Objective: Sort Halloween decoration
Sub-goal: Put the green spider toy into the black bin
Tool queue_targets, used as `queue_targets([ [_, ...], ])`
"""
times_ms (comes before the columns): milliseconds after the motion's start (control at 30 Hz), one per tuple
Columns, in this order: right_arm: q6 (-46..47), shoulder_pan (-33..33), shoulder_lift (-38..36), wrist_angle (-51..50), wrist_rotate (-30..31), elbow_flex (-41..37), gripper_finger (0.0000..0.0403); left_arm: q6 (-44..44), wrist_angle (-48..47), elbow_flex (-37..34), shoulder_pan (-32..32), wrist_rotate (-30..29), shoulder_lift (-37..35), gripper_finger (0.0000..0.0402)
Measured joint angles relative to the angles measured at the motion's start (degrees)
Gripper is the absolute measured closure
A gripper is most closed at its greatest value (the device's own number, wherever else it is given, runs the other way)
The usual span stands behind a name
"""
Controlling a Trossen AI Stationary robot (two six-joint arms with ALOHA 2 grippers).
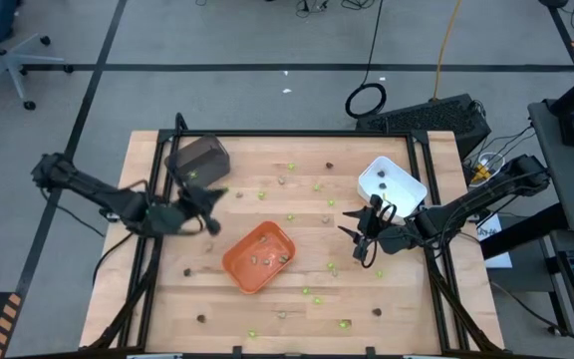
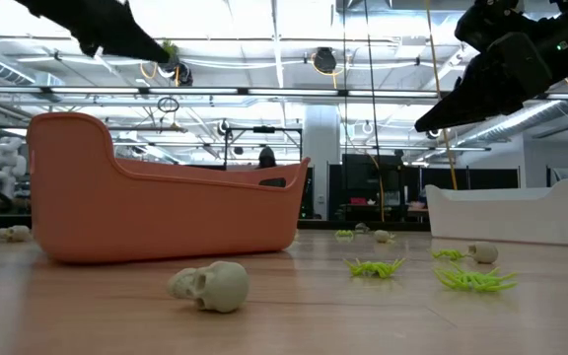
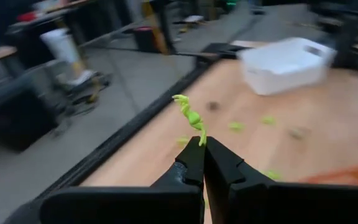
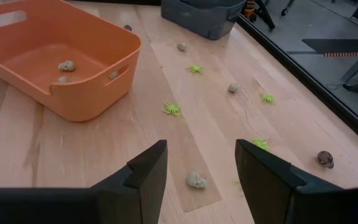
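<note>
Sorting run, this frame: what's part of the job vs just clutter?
Job:
- lime-green pieces, one in the shut left claw
- tan-grey skulls
- dark brown pieces
- orange tray, white tray, dark grey tray
- open right claw

Clutter:
- office chair
- cable loop
</note>
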Motion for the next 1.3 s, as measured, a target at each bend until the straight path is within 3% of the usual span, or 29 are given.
queue_targets([
  [167, -0.20, -0.02, 0.00, 0.00, 0.08, 0.00, 0.0229, -0.92, -1.14, -2.39, 10.08, 0.45, -5.17, 0.0401],
  [300, 0.00, -0.02, 0.00, 0.02, 0.09, 0.00, 0.0229, -6.74, -8.80, -2.70, 18.27, 0.77, -5.93, 0.0401],
  [467, 0.61, -0.02, 0.00, 0.04, 0.09, 0.00, 0.0229, -14.20, -19.00, -2.77, 27.25, 3.00, -4.47, 0.0401],
  [767, 1.18, -0.02, 0.00, 0.24, 0.09, 0.00, 0.0229, -13.80, -19.32, -2.78, 39.79, 8.73, 0.88, 0.0402],
  [900, 1.53, 0.00, 0.00, 0.23, 0.09, 0.00, 0.0229, -14.01, -19.32, -2.78, 43.57, 12.35, 3.87, 0.0402],
  [1133, 1.27, 0.00, 0.00, 0.22, 0.09, 0.00, 0.0229, -15.92, -19.03, -2.78, 46.37, 12.73, 7.51, 0.0400],
  [1300, 1.08, 0.00, 0.00, 0.20, 0.09, 0.00, 0.0229, -15.90, -16.80, -2.77, 46.37, 13.62, 8.00, 0.0361],
])
